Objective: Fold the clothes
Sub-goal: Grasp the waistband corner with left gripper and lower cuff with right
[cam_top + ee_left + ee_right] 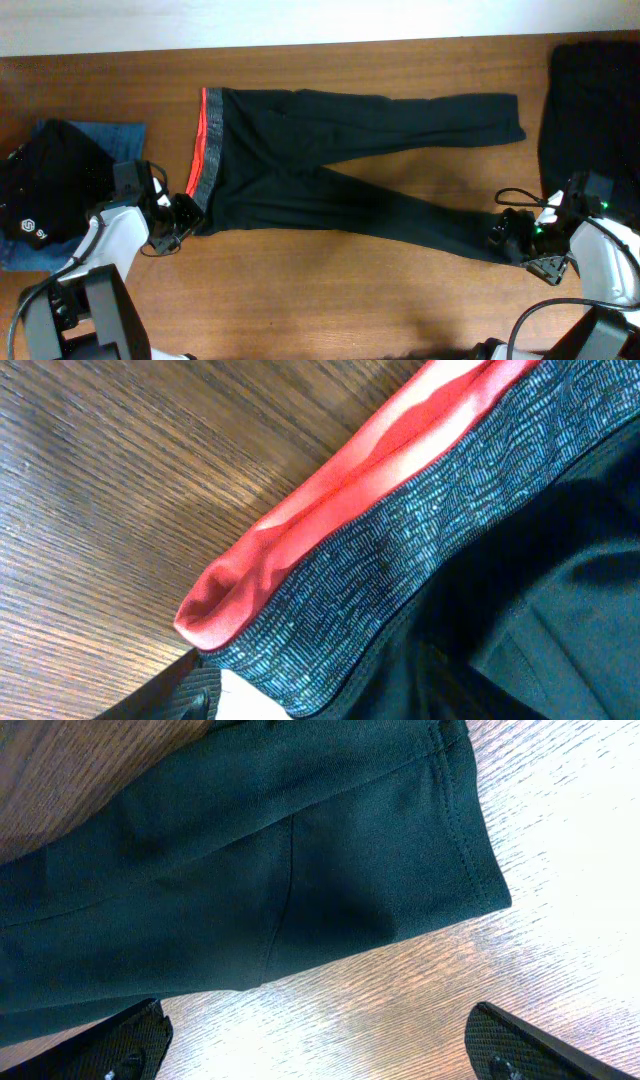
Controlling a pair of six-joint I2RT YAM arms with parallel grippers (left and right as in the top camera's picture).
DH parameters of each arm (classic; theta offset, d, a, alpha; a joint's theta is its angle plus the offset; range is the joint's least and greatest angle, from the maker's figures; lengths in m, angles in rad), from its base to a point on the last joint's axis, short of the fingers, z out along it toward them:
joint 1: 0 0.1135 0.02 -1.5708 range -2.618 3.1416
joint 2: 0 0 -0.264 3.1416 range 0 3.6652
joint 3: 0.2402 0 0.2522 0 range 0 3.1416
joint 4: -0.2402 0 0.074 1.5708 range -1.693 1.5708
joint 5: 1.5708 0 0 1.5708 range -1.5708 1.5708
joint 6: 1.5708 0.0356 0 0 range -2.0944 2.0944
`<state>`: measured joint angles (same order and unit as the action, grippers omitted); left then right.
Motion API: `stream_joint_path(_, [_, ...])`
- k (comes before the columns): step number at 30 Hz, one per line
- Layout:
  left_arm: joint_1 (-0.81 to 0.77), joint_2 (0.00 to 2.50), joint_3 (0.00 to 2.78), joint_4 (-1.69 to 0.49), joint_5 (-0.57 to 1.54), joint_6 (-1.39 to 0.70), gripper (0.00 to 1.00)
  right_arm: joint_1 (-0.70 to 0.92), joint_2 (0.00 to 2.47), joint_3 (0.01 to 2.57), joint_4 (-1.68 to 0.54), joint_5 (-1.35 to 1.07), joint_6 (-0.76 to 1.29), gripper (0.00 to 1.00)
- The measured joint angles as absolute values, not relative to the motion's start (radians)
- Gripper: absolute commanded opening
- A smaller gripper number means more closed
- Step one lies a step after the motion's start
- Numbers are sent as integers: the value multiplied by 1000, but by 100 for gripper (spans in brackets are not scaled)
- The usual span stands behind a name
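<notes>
Trousers first: the black trousers [330, 170] are lying flat across the wooden counter [330, 300], waistband [205, 150] to the left and the two legs splaying off to the right. The fabric is looking thin, light and floppy, so it should be draping and sliding rather than holding any shape. The firmer spots to take hold of look like the thick elastic waistband corner and the stitched hem [470, 830] of the nearer leg. The left hand [182, 215] is sitting right at the near waistband corner, but whether it is gripping the cloth I cannot tell. The right hand [503, 236] is hovering at that leg's end, spread wide and holding nothing. Its wrist view is showing both fingertips [110, 1045] far apart with bare wood between them, which the overhead view is hiding. The left wrist view is giving the waistband's red-orange edge and grey knit up close. Only the overhead is showing a dark bundle [50, 180] resting on blue jeans [115, 135] at far left, and another black garment [595, 100] at far right.
</notes>
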<state>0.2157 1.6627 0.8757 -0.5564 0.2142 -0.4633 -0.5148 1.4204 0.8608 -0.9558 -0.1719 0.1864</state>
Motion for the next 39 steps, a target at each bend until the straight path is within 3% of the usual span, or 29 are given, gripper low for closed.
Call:
stream_joint_path(5, [216, 1663, 876, -556, 214, -470, 51, -514, 1420, 861, -956, -172, 183, 99])
stream_joint_path(18, [216, 1663, 856, -539, 213, -501, 56, -514, 1420, 860, -960, -172, 183, 99])
stream_joint_path(20, [216, 1665, 852, -531, 213, -510, 49, -515, 1420, 861, -960, -171, 184, 99])
stream_joint_path(21, [216, 1665, 852, -528, 213, -514, 31, -515, 1420, 861, -961, -172, 183, 99])
stream_joint_path(24, [216, 1666, 848, -525, 212, -525, 1, -515, 1420, 861, -962, -172, 183, 99])
stream_joint_path(39, [216, 1662, 849, -674, 189, -456, 0, -515, 1420, 860, -964, -172, 183, 99])
